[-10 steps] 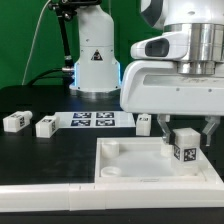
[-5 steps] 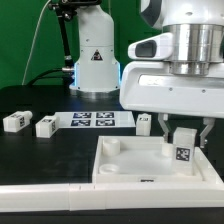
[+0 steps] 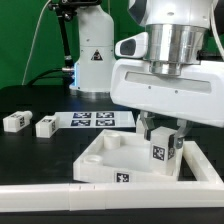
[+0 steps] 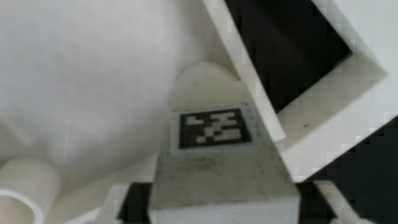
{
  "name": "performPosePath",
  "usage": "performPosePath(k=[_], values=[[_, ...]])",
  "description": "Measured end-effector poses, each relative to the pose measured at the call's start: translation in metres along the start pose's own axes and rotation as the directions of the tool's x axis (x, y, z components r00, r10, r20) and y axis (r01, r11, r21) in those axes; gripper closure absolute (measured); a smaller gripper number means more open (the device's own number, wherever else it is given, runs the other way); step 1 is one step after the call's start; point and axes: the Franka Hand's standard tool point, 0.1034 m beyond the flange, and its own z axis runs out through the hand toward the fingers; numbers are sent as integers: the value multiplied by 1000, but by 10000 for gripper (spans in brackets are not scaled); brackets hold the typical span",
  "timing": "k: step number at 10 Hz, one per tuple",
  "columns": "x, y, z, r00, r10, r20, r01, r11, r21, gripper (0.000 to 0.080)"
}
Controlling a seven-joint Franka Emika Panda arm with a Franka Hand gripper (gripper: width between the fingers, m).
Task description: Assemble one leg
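Note:
My gripper (image 3: 160, 138) is shut on a leg (image 3: 161, 149), a small white block with a black-and-white tag on its face. It holds the leg upright over the near right corner of the large white square panel (image 3: 112, 160); I cannot tell whether the leg touches it. In the wrist view the leg (image 4: 221, 128) fills the gap between the two fingers (image 4: 132, 204), with the panel's flat face (image 4: 89, 80) and a round socket (image 4: 25, 186) beside it. Two more legs (image 3: 14, 121) (image 3: 46, 125) lie on the black table at the exterior view's left.
The marker board (image 3: 95, 119) lies flat behind the panel. The robot's white base (image 3: 95, 60) stands at the back. A white rail (image 3: 40, 198) runs along the front edge. The panel lies skewed, one corner pointing to the front left.
The gripper, still holding the leg, has moved toward the exterior view's left. The panel has turned and shifted left with it.

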Motion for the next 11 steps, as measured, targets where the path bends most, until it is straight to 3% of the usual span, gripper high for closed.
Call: performPosePath(k=[1,2,4,11], values=[[1,2,0,999,38,2,-38,999,-6,496],[1,2,0,999,35,3,-35,999,-5,414],[1,2,0,999,35,3,-35,999,-5,177],[1,2,0,999,35,3,-35,999,-5,150]])
